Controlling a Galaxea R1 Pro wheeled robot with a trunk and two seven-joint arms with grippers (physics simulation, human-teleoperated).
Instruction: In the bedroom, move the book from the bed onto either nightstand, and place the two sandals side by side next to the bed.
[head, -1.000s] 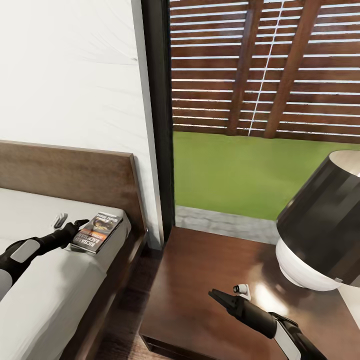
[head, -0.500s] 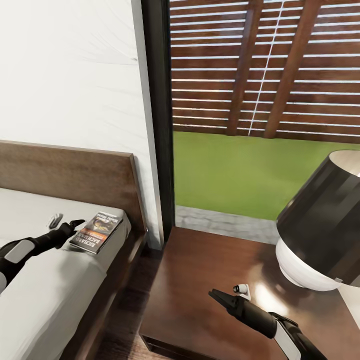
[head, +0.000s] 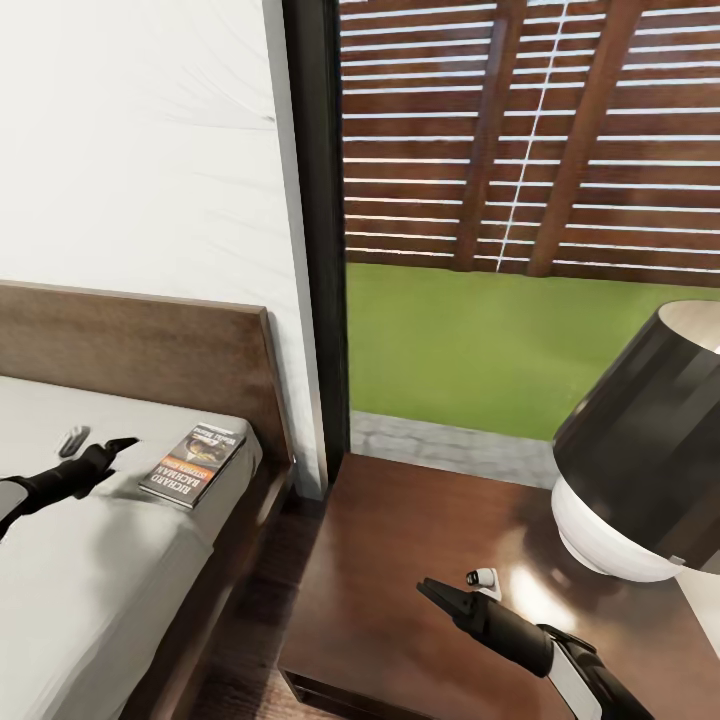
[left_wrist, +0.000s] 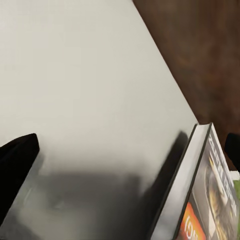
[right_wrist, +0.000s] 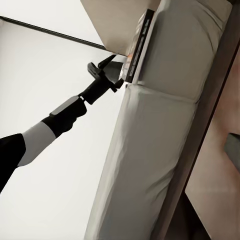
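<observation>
On the mattress corner by the headboard (head: 130, 345) your target waits: the book (head: 193, 464) lies flat, cover up, close to the edge of the bed (head: 110, 590) that faces the nightstand (head: 400, 560). Your left claw (head: 98, 449) hangs just over the mattress, near the book's page-edge side but apart from it, with its jaws spread and nothing between them; in the left wrist view the page edge and cover of the book (left_wrist: 200, 200) sit at the lower right, by the right fingertip. Your right claw (head: 455, 593) hovers low above the nightstand top, also parted and empty, beside the lamp (head: 640, 460) with its dark shade. Judge the paperback as light and thin, a little floppy, with a slick cover; it should bend rather than break, but it could slide on the mattress if you push it. Because it lies flush on soft bedding, a pinch from above would probably only press it in. Your better hold is likely across one long edge, one finger worked under the spine and the other on the cover, near the middle of that edge so it does not droop. The sandals are a later step.
</observation>
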